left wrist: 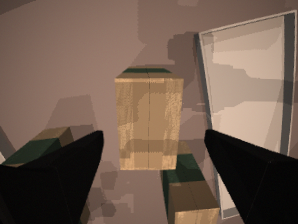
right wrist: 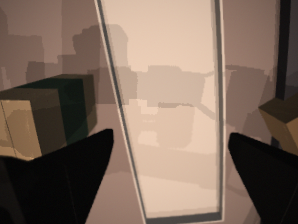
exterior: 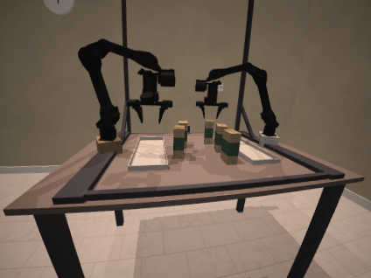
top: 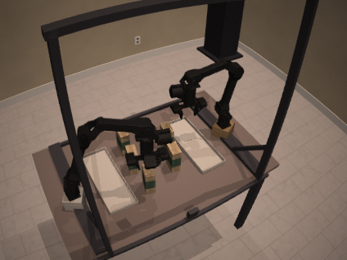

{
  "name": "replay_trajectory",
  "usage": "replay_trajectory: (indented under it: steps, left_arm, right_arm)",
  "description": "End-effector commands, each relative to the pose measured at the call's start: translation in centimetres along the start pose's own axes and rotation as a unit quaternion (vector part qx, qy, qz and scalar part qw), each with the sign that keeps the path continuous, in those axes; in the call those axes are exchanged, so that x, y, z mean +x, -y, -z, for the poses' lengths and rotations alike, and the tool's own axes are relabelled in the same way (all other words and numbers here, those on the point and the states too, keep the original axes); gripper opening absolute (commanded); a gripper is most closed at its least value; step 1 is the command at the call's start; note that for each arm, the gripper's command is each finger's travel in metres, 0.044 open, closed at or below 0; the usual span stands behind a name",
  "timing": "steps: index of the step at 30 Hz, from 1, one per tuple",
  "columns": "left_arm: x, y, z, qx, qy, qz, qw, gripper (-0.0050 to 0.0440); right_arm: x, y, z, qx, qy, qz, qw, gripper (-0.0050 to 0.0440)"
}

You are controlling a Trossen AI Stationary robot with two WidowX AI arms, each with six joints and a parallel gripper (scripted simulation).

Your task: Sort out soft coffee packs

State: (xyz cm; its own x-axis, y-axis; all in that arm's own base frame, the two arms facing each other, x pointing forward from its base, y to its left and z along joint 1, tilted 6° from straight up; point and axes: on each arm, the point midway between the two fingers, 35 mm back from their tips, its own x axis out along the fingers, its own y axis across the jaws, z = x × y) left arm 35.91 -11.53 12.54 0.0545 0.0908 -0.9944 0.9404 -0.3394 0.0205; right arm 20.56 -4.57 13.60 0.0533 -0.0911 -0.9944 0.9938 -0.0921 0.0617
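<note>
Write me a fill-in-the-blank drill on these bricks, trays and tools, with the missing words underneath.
In all, ___ coffee bricks stand upright.
Around its middle, each is coloured ___.
The long, shallow trays number ___.
The left tool and right tool are both ___, not shut.

Missing words: five; green; two; open
</note>
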Motion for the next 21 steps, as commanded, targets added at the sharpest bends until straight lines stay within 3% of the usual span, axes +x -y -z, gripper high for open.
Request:
replay_trajectory:
  steps: [1, 3, 5, 19, 21]
  left_arm:
    - [-1.2, 2.6, -0.8, -0.002, 0.002, -0.015, 1.000, 0.0358]
    - [-1.2, 4.2, -1.3, -0.001, 0.003, -0.015, 1.000, 0.0358]
    - [-1.2, 4.2, -1.3, -0.001, 0.003, -0.015, 1.000, 0.0358]
    - [-1.0, 15.4, -4.6, -0.001, 0.004, -0.010, 1.000, 0.0358]
    - [-1.0, 15.5, -4.6, -0.001, 0.004, -0.010, 1.000, 0.0358]
  right_arm:
    - [-0.4, 0.6, -0.1, -0.001, -0.001, -0.008, 1.000, 0.0363]
    - [-0.4, 0.6, -0.1, -0.001, -0.001, -0.008, 1.000, 0.0363]
    - [-0.4, 0.6, -0.1, -0.001, -0.001, -0.008, 1.000, 0.0363]
    - [-0.4, 0.6, -0.1, -0.001, -0.001, -0.008, 1.000, 0.0363]
    - [-0.4, 0.6, -0.1, -0.001, -0.001, -0.008, 1.000, 0.0363]
